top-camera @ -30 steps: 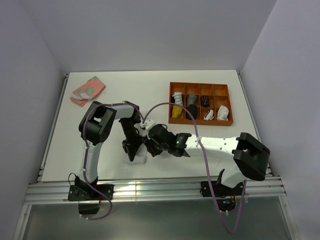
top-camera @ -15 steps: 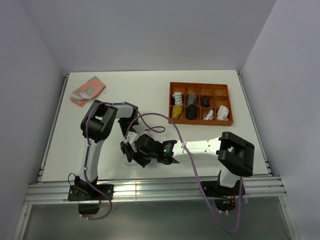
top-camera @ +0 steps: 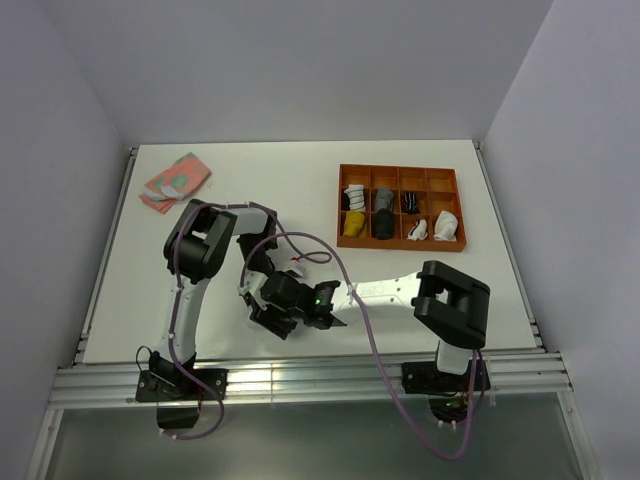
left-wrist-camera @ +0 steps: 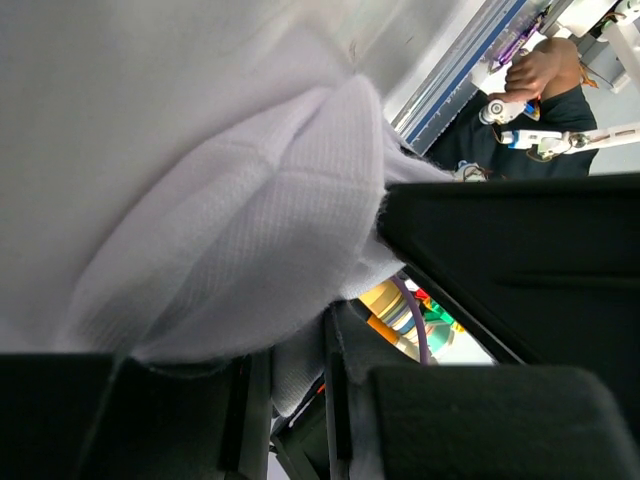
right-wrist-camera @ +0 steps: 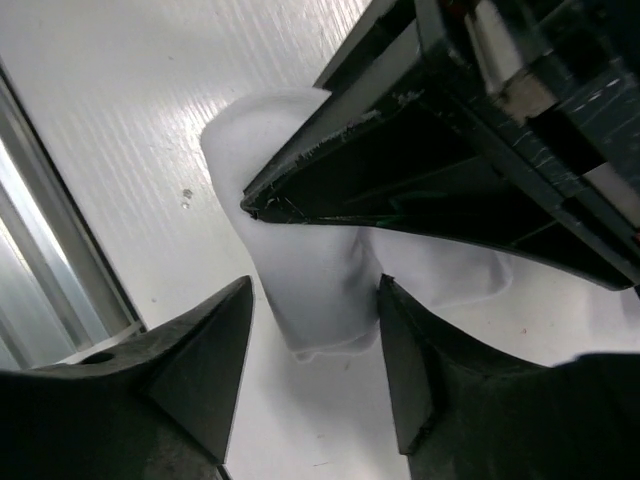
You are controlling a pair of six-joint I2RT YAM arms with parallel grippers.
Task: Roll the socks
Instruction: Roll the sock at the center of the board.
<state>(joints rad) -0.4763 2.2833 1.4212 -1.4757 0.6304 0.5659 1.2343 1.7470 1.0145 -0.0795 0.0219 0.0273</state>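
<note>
A white sock [right-wrist-camera: 305, 275] lies on the white table near the front edge. My left gripper [left-wrist-camera: 292, 400] is shut on a fold of this sock [left-wrist-camera: 240, 240], with fabric pinched between its jaws. My right gripper [right-wrist-camera: 312, 335] is open, its two fingers standing either side of the sock's free end, right below the left gripper's black finger [right-wrist-camera: 420, 170]. In the top view both grippers meet, the left [top-camera: 256, 298] and the right [top-camera: 276, 318], and cover the sock almost fully. A pink cloth with teal patches [top-camera: 175, 181] lies at the far left.
An orange compartment tray [top-camera: 337, 205] at the far right holds several rolled socks. The table's front metal rail [right-wrist-camera: 40, 270] runs close beside the grippers. A purple cable [top-camera: 310, 245] loops over the table between the arms.
My right arm has swung left, bringing its open gripper in against the left gripper and around the sock's end. The left gripper has stayed almost in place, still holding the sock.
</note>
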